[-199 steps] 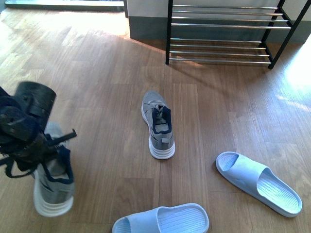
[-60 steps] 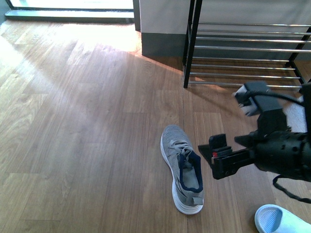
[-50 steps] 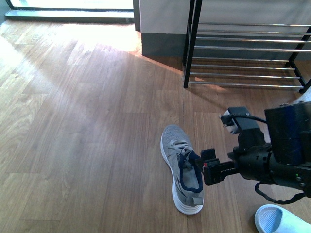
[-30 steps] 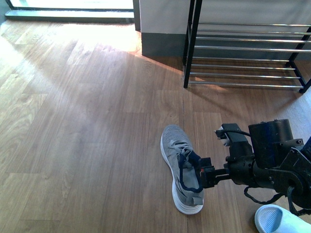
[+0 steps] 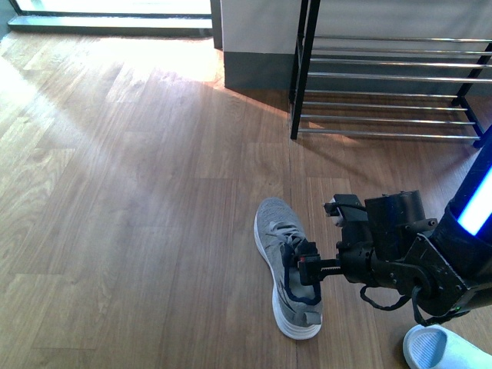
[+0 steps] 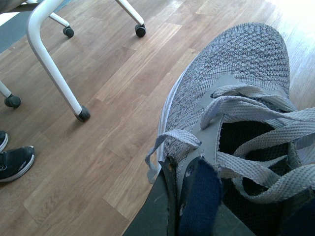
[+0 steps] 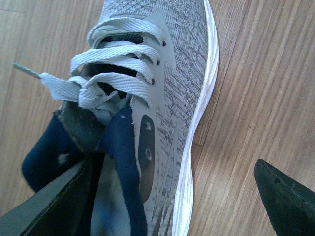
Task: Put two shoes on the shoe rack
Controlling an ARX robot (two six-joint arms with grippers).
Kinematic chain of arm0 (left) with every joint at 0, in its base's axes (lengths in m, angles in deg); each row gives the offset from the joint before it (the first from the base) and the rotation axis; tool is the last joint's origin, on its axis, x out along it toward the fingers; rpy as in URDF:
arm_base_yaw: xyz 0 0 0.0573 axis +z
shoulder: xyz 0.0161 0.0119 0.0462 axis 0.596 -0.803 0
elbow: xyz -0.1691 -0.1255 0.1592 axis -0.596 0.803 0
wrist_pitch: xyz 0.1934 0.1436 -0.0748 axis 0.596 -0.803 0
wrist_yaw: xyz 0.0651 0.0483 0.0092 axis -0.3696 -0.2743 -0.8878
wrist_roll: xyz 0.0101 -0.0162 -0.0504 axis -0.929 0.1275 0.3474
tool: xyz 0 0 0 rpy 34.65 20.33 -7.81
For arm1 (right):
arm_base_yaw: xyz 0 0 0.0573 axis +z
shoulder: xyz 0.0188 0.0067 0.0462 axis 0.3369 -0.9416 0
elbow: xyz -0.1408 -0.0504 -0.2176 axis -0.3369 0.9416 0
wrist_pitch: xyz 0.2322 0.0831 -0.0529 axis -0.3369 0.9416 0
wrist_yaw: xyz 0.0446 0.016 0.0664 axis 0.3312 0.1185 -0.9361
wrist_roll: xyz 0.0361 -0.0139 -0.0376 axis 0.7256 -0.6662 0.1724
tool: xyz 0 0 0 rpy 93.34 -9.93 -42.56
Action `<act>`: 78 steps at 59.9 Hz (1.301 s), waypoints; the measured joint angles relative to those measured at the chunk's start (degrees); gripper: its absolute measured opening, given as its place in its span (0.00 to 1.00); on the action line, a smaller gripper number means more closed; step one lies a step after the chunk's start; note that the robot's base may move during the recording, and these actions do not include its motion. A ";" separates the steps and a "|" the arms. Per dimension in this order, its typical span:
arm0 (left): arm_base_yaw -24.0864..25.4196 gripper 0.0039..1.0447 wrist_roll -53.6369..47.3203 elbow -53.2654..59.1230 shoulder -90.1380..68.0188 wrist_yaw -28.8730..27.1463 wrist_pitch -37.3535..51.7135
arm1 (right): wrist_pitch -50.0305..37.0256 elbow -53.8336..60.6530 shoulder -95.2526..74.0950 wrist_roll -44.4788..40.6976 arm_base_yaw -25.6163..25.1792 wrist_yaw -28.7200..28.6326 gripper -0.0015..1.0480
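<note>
Right arm: matt black, chunky housings with a drum-shaped joint, a small white block on top, thin black cable looping beneath, and a bright blue lit strip on the segment at the frame edge. A slim dark rod leads to the right gripper, which carries a tiny red mark; in the right wrist view its fingers are flat black wedges tapering to points. Left wrist view: one left finger, dark grey, flat, straight-edged.

The wooden floor is carrying a grey sneaker near centre, a pale blue slide near right and the shoe rack far right.
</note>
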 joint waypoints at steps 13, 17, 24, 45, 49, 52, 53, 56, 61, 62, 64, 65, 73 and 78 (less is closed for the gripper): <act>-0.02 0.01 -0.02 0.00 0.00 0.00 0.00 | 1.11 -2.84 -2.05 3.58 -0.17 -0.07 0.51; 0.00 0.01 0.00 0.00 0.00 0.00 0.00 | 1.55 -3.61 -2.36 4.39 -0.15 -0.09 0.42; 0.00 0.01 -0.02 0.00 0.00 0.00 0.00 | 1.88 -4.63 -2.78 6.29 -0.02 -0.04 0.24; -0.02 0.01 -0.02 0.00 0.00 0.00 0.00 | -2.16 1.25 0.74 9.62 0.17 0.92 0.01; -0.02 0.01 0.00 0.00 0.00 0.00 0.00 | -3.30 4.74 3.78 9.57 -0.42 1.99 0.01; 0.00 0.01 -0.02 0.00 0.00 0.00 0.00 | -4.17 7.21 6.36 9.53 -0.87 2.38 0.01; -0.02 0.01 0.00 0.00 0.00 0.00 0.00 | -4.48 7.87 7.06 9.49 -1.03 2.38 0.01; 0.00 0.01 0.00 0.00 0.00 0.00 0.00 | -5.57 11.15 11.17 8.76 -1.55 3.56 0.01; -0.02 0.01 0.00 0.00 0.00 0.00 0.00 | -7.21 16.35 18.08 7.17 -1.90 4.85 0.01; 0.00 0.01 0.00 0.00 0.00 0.00 0.00 | -7.72 17.97 20.22 6.73 -1.90 5.38 0.01; -0.02 0.01 0.00 0.00 0.00 0.00 0.00 | -8.70 20.55 23.58 5.53 -1.77 6.21 0.01; 0.00 0.01 0.00 0.00 0.00 0.00 0.00 | -9.03 21.40 24.68 4.90 -1.70 6.64 0.01; 0.00 0.01 0.00 0.00 0.00 0.00 0.00 | -10.01 31.85 39.80 -0.79 -0.28 9.27 0.01; 0.00 0.01 -0.02 0.00 0.00 0.00 0.00 | -7.87 39.69 53.55 -5.73 1.66 10.25 0.01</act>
